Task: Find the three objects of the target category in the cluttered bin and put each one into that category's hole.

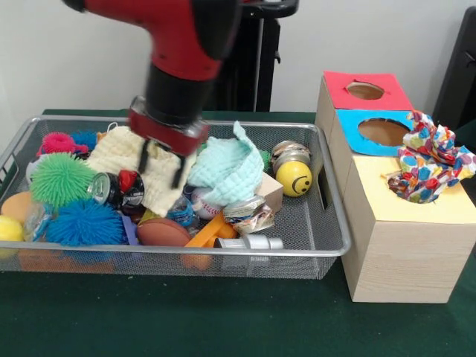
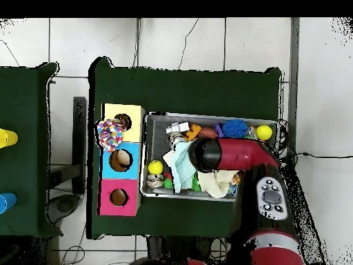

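The wire mesh bin (image 1: 327, 245) is full of clutter; it also shows in the overhead view (image 2: 146, 155). My gripper (image 1: 161, 163) hangs open over the bin's middle, its fingertips (image 1: 178, 175) just above the cream waffle cloth (image 1: 123, 152) and left of the mint-green waffle cloth (image 1: 227, 167). It holds nothing. The confetti-patterned cloth scrap (image 1: 430, 160) sits bunched on the hole of the yellow-topped box (image 1: 416, 216), and it also shows in the overhead view (image 2: 109, 133). No braided rope ball shows. In the overhead view the arm (image 2: 227, 153) hides the gripper.
A red-topped box (image 1: 364, 80) and a blue-topped box (image 1: 349, 119) stand behind the yellow one. The bin holds a green spiky ball (image 1: 61, 178), a blue spiky ball (image 1: 85, 223), a yellow smiley ball (image 1: 294, 178), a brown football (image 1: 162, 232) and a can (image 1: 111, 187).
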Available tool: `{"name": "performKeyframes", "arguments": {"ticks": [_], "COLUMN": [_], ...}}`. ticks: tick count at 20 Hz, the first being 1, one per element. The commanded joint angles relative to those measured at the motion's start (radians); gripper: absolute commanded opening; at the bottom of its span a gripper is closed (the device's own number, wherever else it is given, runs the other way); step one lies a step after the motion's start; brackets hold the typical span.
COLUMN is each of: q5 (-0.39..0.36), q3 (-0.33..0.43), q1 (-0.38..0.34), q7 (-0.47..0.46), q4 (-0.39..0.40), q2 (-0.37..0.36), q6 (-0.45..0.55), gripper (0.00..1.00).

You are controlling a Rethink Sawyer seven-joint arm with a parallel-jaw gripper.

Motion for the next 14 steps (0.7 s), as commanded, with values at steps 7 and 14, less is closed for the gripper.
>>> {"name": "performKeyframes", "arguments": {"ticks": [7, 14], "q5": [-0.354, -0.430], "q3": [0.106, 0.164], "q1": [-0.182, -0.227], "q7": [-0.182, -0.191], "q4": [0.121, 0.018], "q2": [0.222, 0.358], "q6": [-0.249, -0.292], "gripper": [1.00, 1.00]}}
